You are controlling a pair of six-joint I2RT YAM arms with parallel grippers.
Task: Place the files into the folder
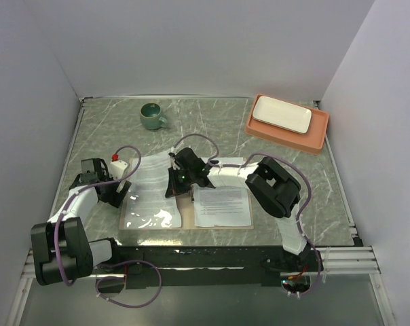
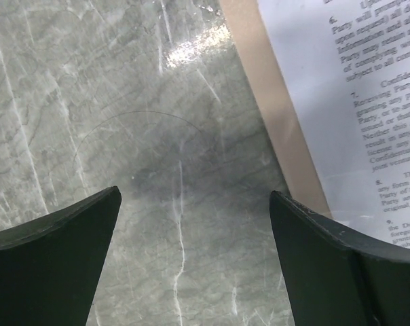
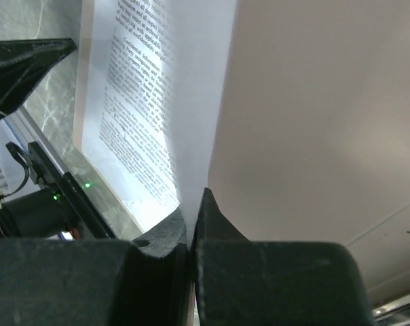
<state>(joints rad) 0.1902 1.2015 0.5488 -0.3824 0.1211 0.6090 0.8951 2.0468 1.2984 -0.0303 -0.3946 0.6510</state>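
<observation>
Folder: we see one folder [image 1: 189, 219], open flat on the desk [image 1: 110, 129] near the arms. Tan card shows along its middle and near edge.
Left sheet: the left sheet [image 1: 151, 190] lies over the folder's left half with its inner edge lifted at the middle. Glare covers its near part.
Right sheet: the right sheet [image 1: 222, 206] lies flat on the folder's right half.
Right hand: the right hand [image 3: 193, 204] is clenched on the left sheet's edge, and printed paper rises from between its fingers. We cannot tell what the pale surface beside the paper is.
Left hand: the left hand [image 2: 195, 204] is released and grasps nothing. Its fingers are wide apart over bare desk, just beside the folder's left edge.
Handling: we judge the sheets very light, limp and easy to crease, and likely to slide on card. A shallow pinch at an edge or corner suits them. The folder looks stiffer and is best taken at an outer edge.
Count: there are two sheets in view, and we cannot tell whether more lie beneath them. There is one folder, one cup [image 1: 151, 116], one tray [image 1: 318, 139] and one plate [image 1: 282, 114].
</observation>
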